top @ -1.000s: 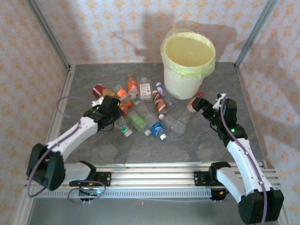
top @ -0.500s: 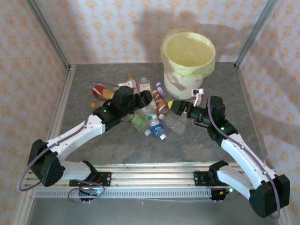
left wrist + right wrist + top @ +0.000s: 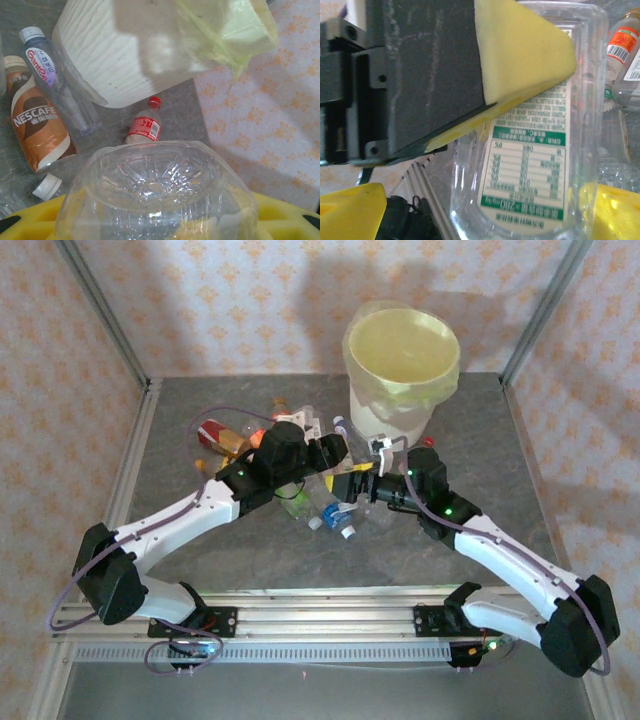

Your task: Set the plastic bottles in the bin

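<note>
My left gripper [image 3: 328, 452] is shut on a clear plastic bottle [image 3: 155, 185], held above the pile; its ribbed base faces the left wrist camera between the yellow pads [image 3: 280, 215]. My right gripper [image 3: 360, 483] is open and meets the left one; the same bottle, with a white and green label [image 3: 530, 165], lies between its yellow fingers [image 3: 607, 210], with a gap on the left side. The bin [image 3: 402, 365], cream with a yellow-green liner, stands just behind both grippers. More plastic bottles [image 3: 335, 512] lie on the table below.
By the bin's ribbed wall [image 3: 110, 55] lie a brown Nescafe bottle [image 3: 37, 125], a slim clear bottle with a pale cap [image 3: 50, 75] and a small red-capped bottle [image 3: 145, 124]. A red bottle [image 3: 213, 432] lies at the pile's left. Metal posts frame the table.
The left arm has lifted its bottle and carried it right, toward the bin. The right arm has swung left from the table's right side until its open fingers came around that bottle.
</note>
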Controlling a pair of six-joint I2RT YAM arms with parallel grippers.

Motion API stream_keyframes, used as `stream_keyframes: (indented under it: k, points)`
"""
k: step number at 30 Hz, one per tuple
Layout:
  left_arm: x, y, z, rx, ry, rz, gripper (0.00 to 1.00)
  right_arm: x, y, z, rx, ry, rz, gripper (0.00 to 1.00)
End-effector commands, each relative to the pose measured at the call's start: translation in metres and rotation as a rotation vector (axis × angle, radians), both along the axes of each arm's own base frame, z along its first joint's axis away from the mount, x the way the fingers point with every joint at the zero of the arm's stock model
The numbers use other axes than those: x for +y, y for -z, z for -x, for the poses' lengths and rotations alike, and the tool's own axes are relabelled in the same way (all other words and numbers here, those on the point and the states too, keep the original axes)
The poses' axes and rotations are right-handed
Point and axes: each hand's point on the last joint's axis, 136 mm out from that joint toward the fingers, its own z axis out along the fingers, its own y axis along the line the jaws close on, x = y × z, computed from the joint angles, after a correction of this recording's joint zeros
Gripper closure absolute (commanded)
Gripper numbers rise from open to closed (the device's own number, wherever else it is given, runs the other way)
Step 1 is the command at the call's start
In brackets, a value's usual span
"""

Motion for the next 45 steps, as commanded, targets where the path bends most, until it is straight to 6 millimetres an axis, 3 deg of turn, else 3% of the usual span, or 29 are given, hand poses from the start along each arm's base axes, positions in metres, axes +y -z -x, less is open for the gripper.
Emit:
stream_keyframes:
  k: [1, 10, 14, 19, 21, 25, 32, 37, 41, 45]
  points:
    - [-0.013, -0.027, 0.001, -0.071, 0.036, 0.039, 0.49, 0.003, -0.021, -0.014, -0.117, 0.059, 0.003, 0.09]
    - [-0.013, -0.022, 0.005, -0.054, 0.043, 0.024, 0.49, 0.005, -0.021, -0.022, -0.12, 0.097, -0.008, 0.39]
    - [-0.008, -0.018, 0.004, -0.048, 0.027, 0.006, 0.48, 0.0, -0.018, -0.024, -0.118, 0.126, 0.018, 0.47]
    - [0.01, -0.015, 0.003, -0.046, -0.045, -0.054, 0.34, -0.012, -0.011, -0.024, -0.126, 0.179, 0.048, 0.58]
    - [0.02, -0.018, 0.002, -0.059, -0.079, -0.096, 0.21, -0.019, -0.007, -0.025, -0.126, 0.206, 0.082, 0.59]
    - [0.047, -0.027, 0.0, -0.071, -0.162, -0.184, 0.02, -0.033, -0.007, -0.031, -0.136, 0.271, 0.142, 0.62]
    - [0.129, -0.039, 0.004, -0.067, -0.458, -0.257, 0.0, -0.063, -0.021, -0.052, -0.142, 0.387, 0.212, 0.64]
    - [0.2, -0.01, 0.018, 0.011, -0.697, -0.312, 0.0, -0.078, -0.063, -0.074, -0.194, 0.434, 0.214, 0.65]
    - [0.233, 0.015, 0.033, 0.062, -0.814, -0.346, 0.0, -0.094, -0.096, -0.102, -0.198, 0.502, 0.212, 0.66]
    - [0.251, 0.028, 0.046, 0.066, -0.866, -0.387, 0.0, -0.11, -0.129, -0.138, -0.164, 0.548, 0.163, 0.66]
